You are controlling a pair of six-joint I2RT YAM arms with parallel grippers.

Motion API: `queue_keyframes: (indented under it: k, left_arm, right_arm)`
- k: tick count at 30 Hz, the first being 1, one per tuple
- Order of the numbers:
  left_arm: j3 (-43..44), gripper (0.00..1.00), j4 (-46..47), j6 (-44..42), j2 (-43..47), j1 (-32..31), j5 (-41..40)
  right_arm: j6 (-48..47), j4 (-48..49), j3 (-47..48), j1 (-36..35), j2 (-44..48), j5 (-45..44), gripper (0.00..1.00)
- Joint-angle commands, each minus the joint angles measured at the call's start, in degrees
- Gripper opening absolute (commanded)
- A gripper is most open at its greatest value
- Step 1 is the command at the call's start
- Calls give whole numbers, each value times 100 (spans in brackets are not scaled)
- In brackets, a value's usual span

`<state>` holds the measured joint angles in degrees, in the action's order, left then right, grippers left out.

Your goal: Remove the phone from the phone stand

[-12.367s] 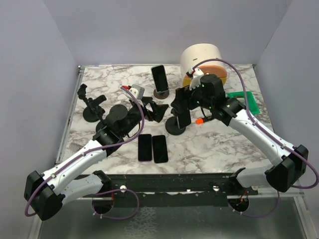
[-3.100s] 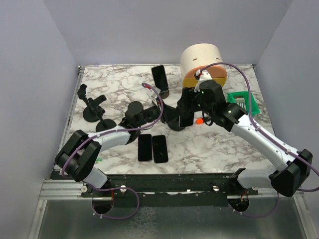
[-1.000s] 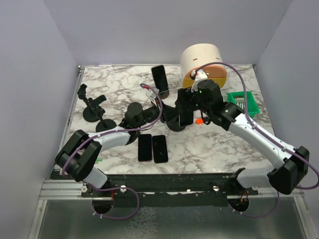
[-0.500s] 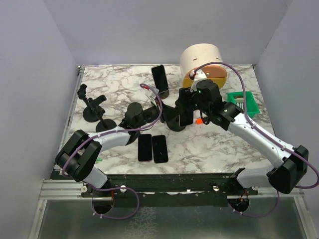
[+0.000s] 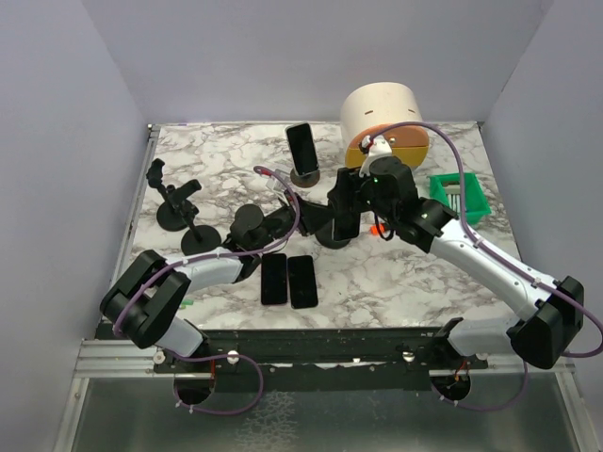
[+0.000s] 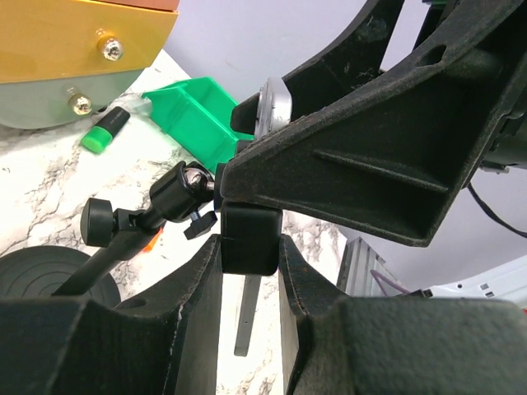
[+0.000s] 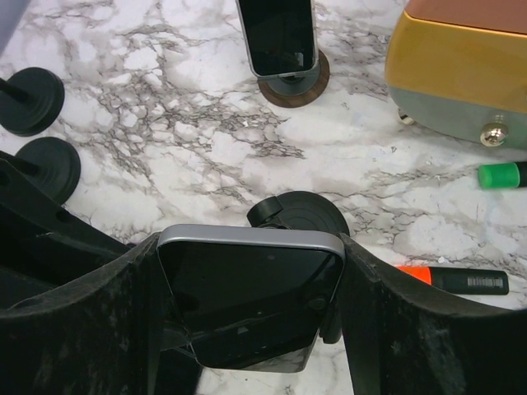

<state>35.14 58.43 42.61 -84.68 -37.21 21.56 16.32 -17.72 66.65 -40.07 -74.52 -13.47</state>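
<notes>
- Right pincer (image 7: pixel 249 265) grips the phone (image 7: pixel 247 290) by its side edges, near the surface's middle.
- Left pincer (image 6: pixel 249 257) clamps the phone stand (image 6: pixel 174 196).
- Phone apparently not yet lifted free.

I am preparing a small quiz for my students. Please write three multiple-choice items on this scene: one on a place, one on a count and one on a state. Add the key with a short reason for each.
1. Where is the green bin?
A) on the right side of the table
B) on its left edge
C) between the arms' bases

2. How many phones lie flat on the table?
A) one
B) two
C) four

3. The right end effector is:
A) around the green marker
B) far from everything
C) closed on the sides of a phone

Key:
1 A, it sits at the far right.
2 B, a pair lies side by side near the front.
3 C, its fingers meet both edges in the wrist view.
</notes>
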Motion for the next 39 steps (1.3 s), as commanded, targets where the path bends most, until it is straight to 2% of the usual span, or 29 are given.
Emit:
queue_keyframes:
  k: [1, 14, 25, 30, 34, 35, 36, 39]
  left_arm:
    - [-309, 0, 20, 388, 180, 249, -511]
    - [-317, 0, 35, 1041, 136, 458, -535]
    - [-497, 0, 222, 1504, 8, 665, -671]
    - [-455, 0, 172, 1441, 12, 684, -604]
    - [-318, 0, -16, 1069, 72, 636, -358]
    - [-302, 2, -76, 951, 124, 603, -347]
    - [-265, 7, -157, 780, 180, 571, -338]
    - [-163, 34, -415, 387, 340, 461, -272]
  right_arm:
    - [27, -474, -219, 130, 141, -861, 0]
    - [182, -391, -464, 174, 349, -670, 0]
    - [444, -223, -583, 202, 672, -1, 0]
    - [528, -288, -569, 224, 649, 149, 0]
    - [505, -432, -414, 228, 527, 61, 0]
    - [504, -481, -346, 227, 474, 45, 0]
    - [504, -523, -281, 228, 424, 48, 0]
    - [509, -629, -87, 228, 277, 71, 0]
